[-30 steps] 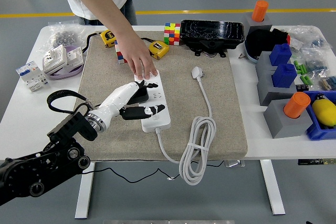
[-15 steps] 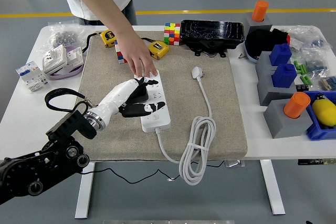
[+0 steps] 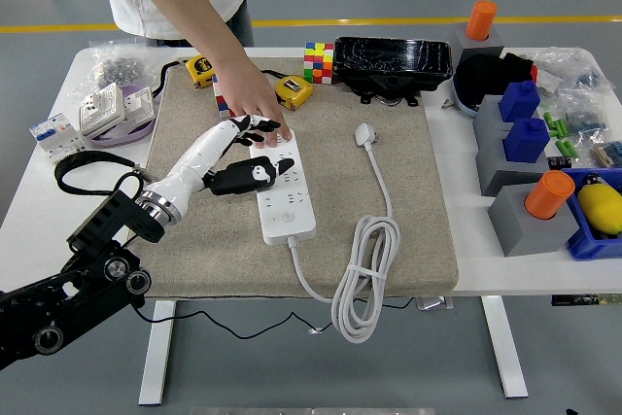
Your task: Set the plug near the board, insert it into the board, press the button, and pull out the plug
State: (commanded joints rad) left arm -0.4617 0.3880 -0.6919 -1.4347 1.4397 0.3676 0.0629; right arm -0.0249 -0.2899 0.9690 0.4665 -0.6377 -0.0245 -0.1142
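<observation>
Since a second ago the left robot hand (image 3: pixel 248 153) has lifted up off the power strip (image 3: pixel 282 187), and the black arm (image 3: pixel 97 259) has swung up with it, so the hand now sits right under the person's hand (image 3: pixel 255 114).

Going left to right: off to the robot hand's left, on the white counter (image 3: pixel 58 211), are some white socket modules (image 3: pixel 112 109) and a bag of small parts (image 3: pixel 121 70). The robot hand itself hangs over the strip's left edge with fingers spread. The upper fingers (image 3: pixel 255 126) reach toward the strip's far end and the thumb (image 3: pixel 255 175) is above the strip's face. I honestly can't tell if it's pinching anything; the black plug that was visible earlier isn't clear under the hand now. The person's hand is just beyond the fingers, touching the far end of the strip.

Right of the robot hand, on the tan mat (image 3: pixel 408 230), the strip's own white plug (image 3: pixel 365 133) lies loose, well apart from the hand, with its cord running down to a bundled coil (image 3: pixel 364 269). Beyond the hand are a yellow tape measure (image 3: pixel 293 91), a coloured cube (image 3: pixel 318 62) and a black tray (image 3: pixel 394 63). Far right: blue and grey blocks with orange cylinders (image 3: pixel 551 193).
</observation>
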